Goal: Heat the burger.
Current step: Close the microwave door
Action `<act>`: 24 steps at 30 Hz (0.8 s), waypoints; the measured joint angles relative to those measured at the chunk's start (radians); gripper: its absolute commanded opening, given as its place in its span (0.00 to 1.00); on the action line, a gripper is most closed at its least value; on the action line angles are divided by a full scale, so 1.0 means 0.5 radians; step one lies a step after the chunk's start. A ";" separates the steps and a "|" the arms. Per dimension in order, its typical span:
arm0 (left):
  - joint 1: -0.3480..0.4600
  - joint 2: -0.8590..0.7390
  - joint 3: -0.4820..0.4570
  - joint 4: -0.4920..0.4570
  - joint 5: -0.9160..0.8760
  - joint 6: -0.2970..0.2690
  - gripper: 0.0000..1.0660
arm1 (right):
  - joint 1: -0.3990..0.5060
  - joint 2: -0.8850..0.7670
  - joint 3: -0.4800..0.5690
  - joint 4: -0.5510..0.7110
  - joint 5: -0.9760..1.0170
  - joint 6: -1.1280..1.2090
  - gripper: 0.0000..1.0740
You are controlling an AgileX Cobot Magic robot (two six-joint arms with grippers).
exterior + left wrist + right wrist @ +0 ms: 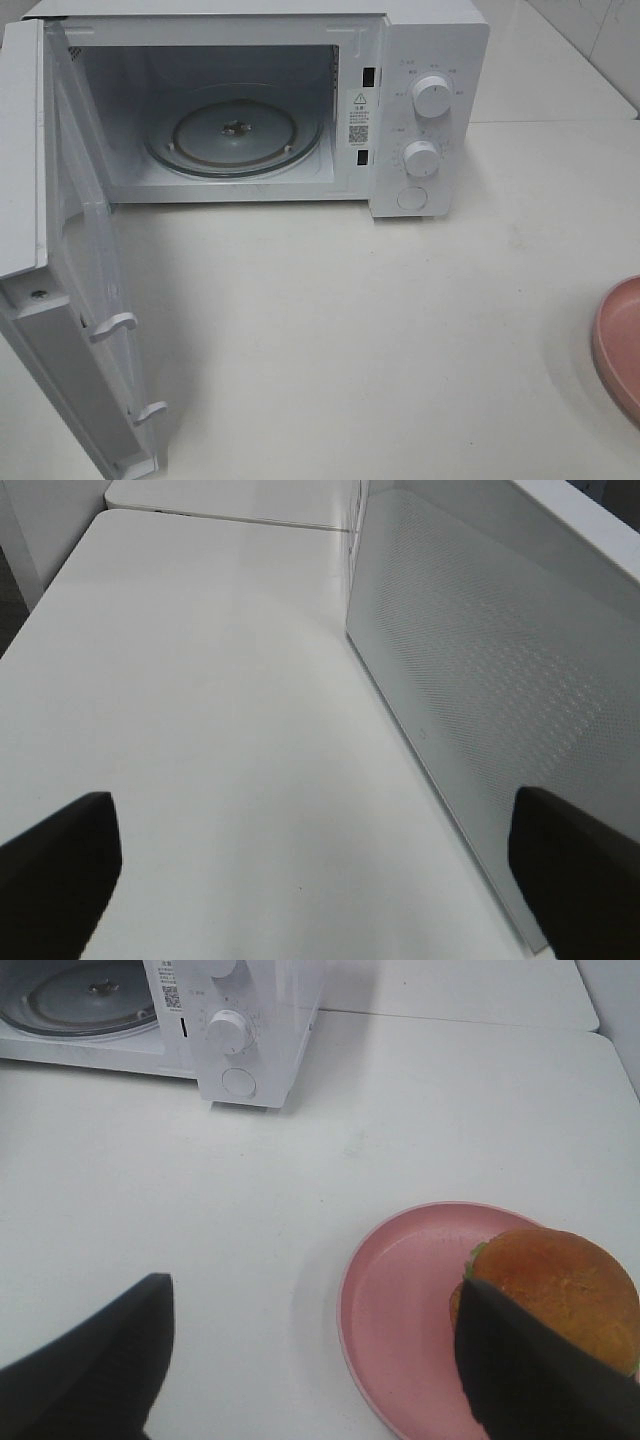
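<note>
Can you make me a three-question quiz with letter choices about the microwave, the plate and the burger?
1. Where is the burger? A on the pink plate B inside the microwave C on the bare table
2. How many round knobs are on the microwave's front? A one B two C four
3. The microwave door is: A shut B swung open C missing

Answers: 1 A, the right wrist view shows it sitting on the plate. 2 B, one knob above the other. 3 B, the door hangs wide and the glass turntable shows.

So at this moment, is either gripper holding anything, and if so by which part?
Nothing is held. The left gripper is open over bare table. The right gripper is open above the pink plate; the burger sits on it, ungripped.
</note>
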 measured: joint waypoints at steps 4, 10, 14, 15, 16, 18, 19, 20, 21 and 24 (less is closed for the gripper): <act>0.000 0.000 0.000 0.000 0.000 0.000 0.92 | 0.000 0.000 0.000 0.000 0.000 0.000 0.71; 0.000 0.000 0.000 0.000 0.000 0.000 0.92 | 0.000 0.000 0.000 0.000 0.000 0.000 0.71; 0.000 0.000 0.000 0.000 0.000 0.000 0.92 | 0.000 0.000 0.000 0.000 0.000 0.000 0.71; 0.000 0.000 0.000 0.000 0.000 0.000 0.92 | 0.000 0.000 0.000 0.000 0.000 0.000 0.71; 0.000 0.000 0.000 0.000 0.000 0.000 0.92 | 0.000 0.000 0.000 0.000 0.000 0.000 0.71; 0.000 0.000 0.000 0.000 0.000 0.000 0.92 | 0.000 0.000 0.000 0.000 0.000 0.000 0.71; 0.000 0.000 0.000 0.000 0.000 0.000 0.92 | 0.000 0.000 0.000 0.000 0.000 0.000 0.71; 0.000 0.000 0.000 0.000 0.000 0.000 0.92 | 0.000 0.000 0.000 0.000 0.000 0.000 0.71; 0.000 0.000 0.000 0.000 0.000 0.000 0.92 | 0.000 0.000 0.000 0.000 0.000 0.000 0.71; 0.000 0.000 0.000 0.000 0.000 0.000 0.92 | 0.000 0.000 0.000 0.000 0.000 0.000 0.71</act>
